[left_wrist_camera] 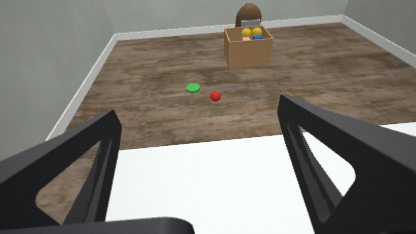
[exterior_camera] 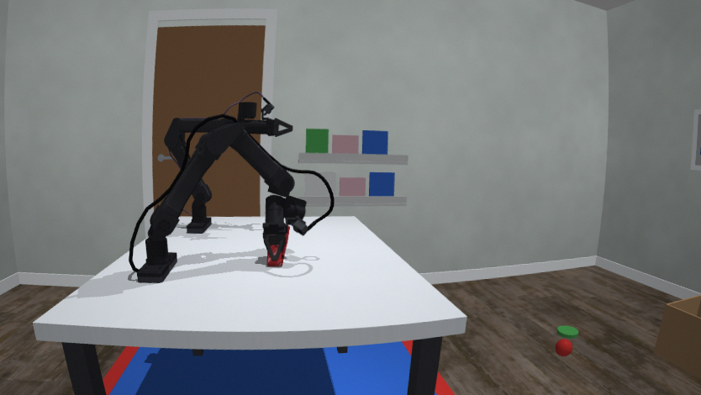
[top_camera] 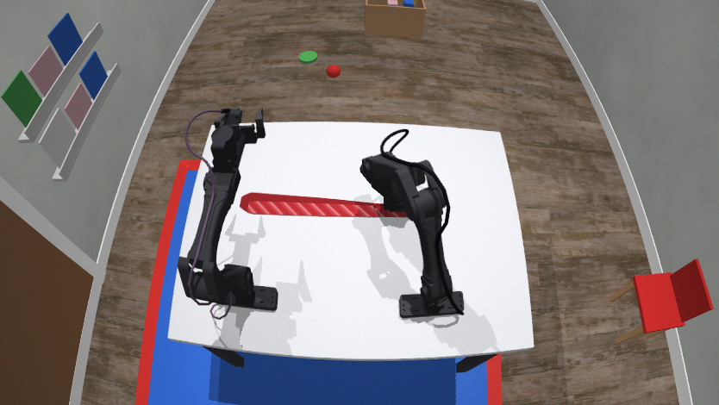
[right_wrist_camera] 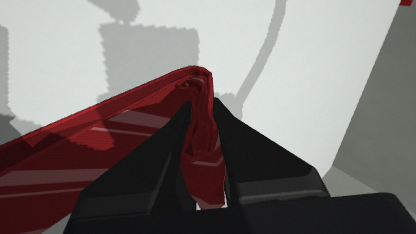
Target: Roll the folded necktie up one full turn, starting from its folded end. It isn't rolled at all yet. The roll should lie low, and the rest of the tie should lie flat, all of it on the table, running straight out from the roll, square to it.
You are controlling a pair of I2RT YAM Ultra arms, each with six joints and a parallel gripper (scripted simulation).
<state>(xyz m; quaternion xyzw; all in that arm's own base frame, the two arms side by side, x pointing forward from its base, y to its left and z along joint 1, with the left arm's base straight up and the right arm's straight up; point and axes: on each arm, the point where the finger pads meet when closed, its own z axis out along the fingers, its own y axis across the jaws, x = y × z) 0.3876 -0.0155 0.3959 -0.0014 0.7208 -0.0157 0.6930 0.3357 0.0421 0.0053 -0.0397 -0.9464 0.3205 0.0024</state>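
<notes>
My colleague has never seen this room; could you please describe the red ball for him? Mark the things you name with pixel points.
Beyond the white table (top_camera: 321, 311) (exterior_camera: 294, 303) (left_wrist_camera: 200, 190), look on the wooden floor. The red ball (top_camera: 333, 71) (exterior_camera: 563, 347) (left_wrist_camera: 215, 96) lies beside a green disc (top_camera: 308, 56) (exterior_camera: 567, 332) (left_wrist_camera: 193, 88), which is flat; the ball is round.

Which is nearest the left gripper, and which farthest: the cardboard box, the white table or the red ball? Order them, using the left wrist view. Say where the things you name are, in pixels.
1. White table (top_camera: 327, 302) (exterior_camera: 294, 303) (left_wrist_camera: 210, 190) (right_wrist_camera: 320, 60): bottom of the view.
2. Red ball (top_camera: 333, 71) (exterior_camera: 563, 347) (left_wrist_camera: 215, 96): on the floor beyond, near the middle.
3. Cardboard box (top_camera: 395, 21) (exterior_camera: 682, 329) (left_wrist_camera: 249, 54): farther back, right of the ball.
</notes>
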